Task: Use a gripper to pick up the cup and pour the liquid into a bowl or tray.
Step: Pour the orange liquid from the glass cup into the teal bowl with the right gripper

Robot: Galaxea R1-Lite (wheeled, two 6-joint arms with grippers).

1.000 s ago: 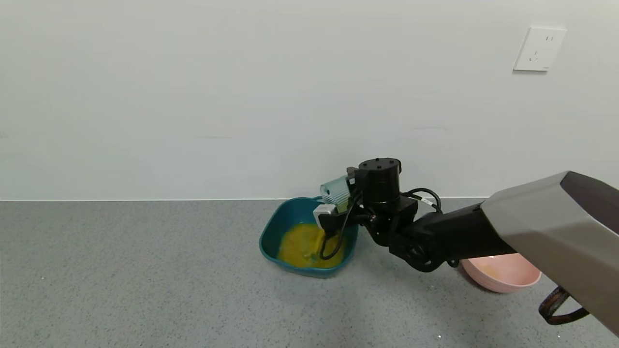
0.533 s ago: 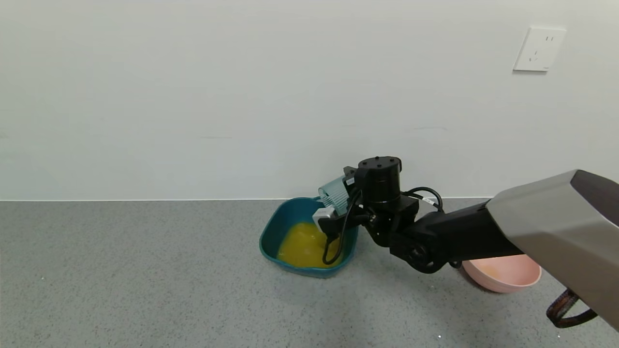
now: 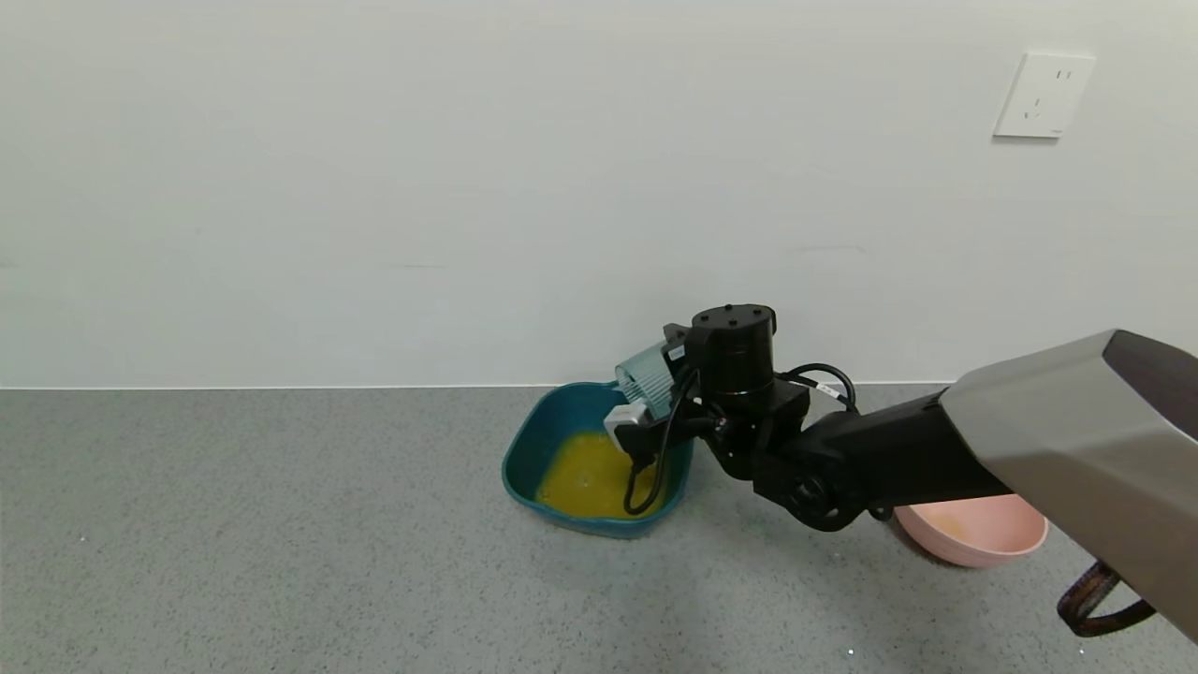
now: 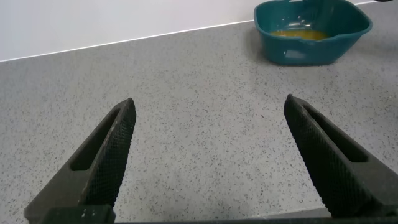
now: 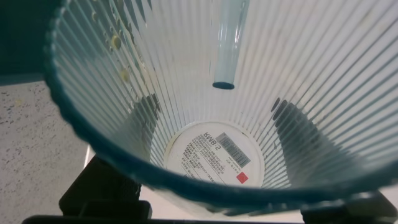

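My right gripper (image 3: 666, 374) is shut on the ribbed blue-grey cup (image 3: 646, 373) and holds it tipped on its side over the far right rim of the dark teal tray (image 3: 524, 445). The orange-yellow liquid (image 3: 585, 475) lies pooled in the tray. In the right wrist view I look into the cup (image 5: 211, 81); it is empty but for a few yellow drops on its wall, and my fingers (image 5: 298, 134) show dark through its sides. My left gripper (image 4: 208, 112) is open and empty over bare table top, with the tray (image 4: 298, 53) and liquid (image 4: 301, 34) far ahead.
A round pink bowl (image 3: 973, 534) sits on the grey speckled surface under my right arm, to the right of the tray. A white wall runs close behind the tray, with a socket (image 3: 1044, 94) high on the right.
The cup has tilted slightly further and the wrist shifted a little. The liquid in the tray has settled from rippled to smooth.
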